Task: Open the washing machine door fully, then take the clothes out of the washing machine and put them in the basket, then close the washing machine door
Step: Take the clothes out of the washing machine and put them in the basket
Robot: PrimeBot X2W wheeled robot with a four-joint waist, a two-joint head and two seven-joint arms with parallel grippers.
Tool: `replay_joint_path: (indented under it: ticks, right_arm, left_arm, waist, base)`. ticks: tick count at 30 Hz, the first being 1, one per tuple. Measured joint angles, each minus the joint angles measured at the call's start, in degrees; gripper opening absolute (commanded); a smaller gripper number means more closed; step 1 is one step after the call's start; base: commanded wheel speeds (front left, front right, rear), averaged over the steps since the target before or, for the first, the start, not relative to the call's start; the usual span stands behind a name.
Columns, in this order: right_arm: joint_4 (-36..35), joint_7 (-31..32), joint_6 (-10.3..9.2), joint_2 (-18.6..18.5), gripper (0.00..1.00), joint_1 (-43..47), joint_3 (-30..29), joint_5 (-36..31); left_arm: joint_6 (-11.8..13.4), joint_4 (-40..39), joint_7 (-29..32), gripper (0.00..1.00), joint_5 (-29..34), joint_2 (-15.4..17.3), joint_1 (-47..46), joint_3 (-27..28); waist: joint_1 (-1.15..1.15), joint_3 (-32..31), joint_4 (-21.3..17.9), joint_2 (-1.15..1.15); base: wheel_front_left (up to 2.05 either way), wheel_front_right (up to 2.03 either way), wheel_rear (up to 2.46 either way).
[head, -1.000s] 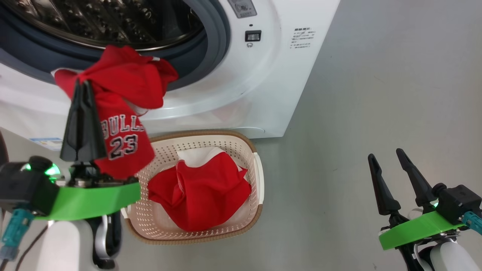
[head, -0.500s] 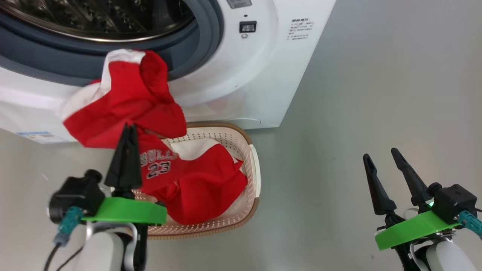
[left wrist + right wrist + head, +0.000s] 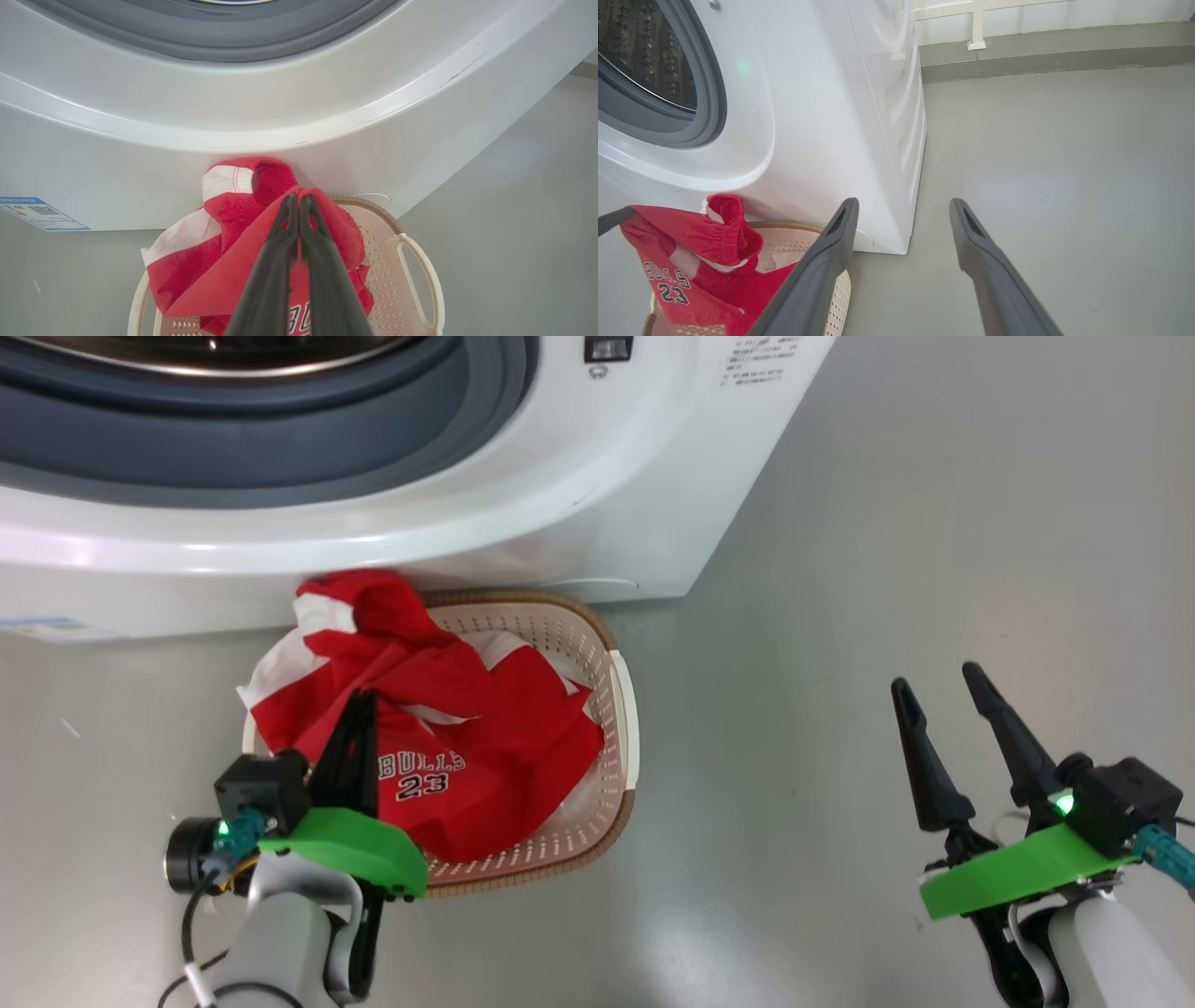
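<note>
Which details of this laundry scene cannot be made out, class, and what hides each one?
1. Perforated steel drum: right wrist view, cut by the left edge; leftover laundry cannot be told.
2. Bottom of the cream perforated plastic basket: head view, covered by red jersey garments.
3. Small blue label on the white washing machine: left wrist view, print too small.

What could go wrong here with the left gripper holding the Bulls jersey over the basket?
1. Part of the jersey hangs past the left rim of the basket; once released, it might slide onto the floor.
2. The left gripper is shut on the cloth, which could cling to its fingers and get dragged back out as it lifts.
</note>
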Motion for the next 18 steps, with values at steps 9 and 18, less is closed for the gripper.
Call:
replay_joint_path:
  ticks: [9,18]
  right_arm:
    - [-0.6,0.0,0.00,0.2,1.00,-2.5,0.0,-0.1]
    - [-1.0,0.0,0.00,0.2,1.00,-4.9,0.1,-0.2]
  left_arm:
    - [-1.2,10.6,0.0,0.00,0.9,0.0,-6.5,-0.6]
    - [-1.5,19.1,0.0,0.00,1.0,-0.2,-12.3,-0.9]
  waist:
    - [0.00,4.2,-0.3,0.00]
    - [0.00,8.0,-0.4,0.00]
  base:
    - [0.00,0.00,0.00]
    - [0.00,0.00,0.00]
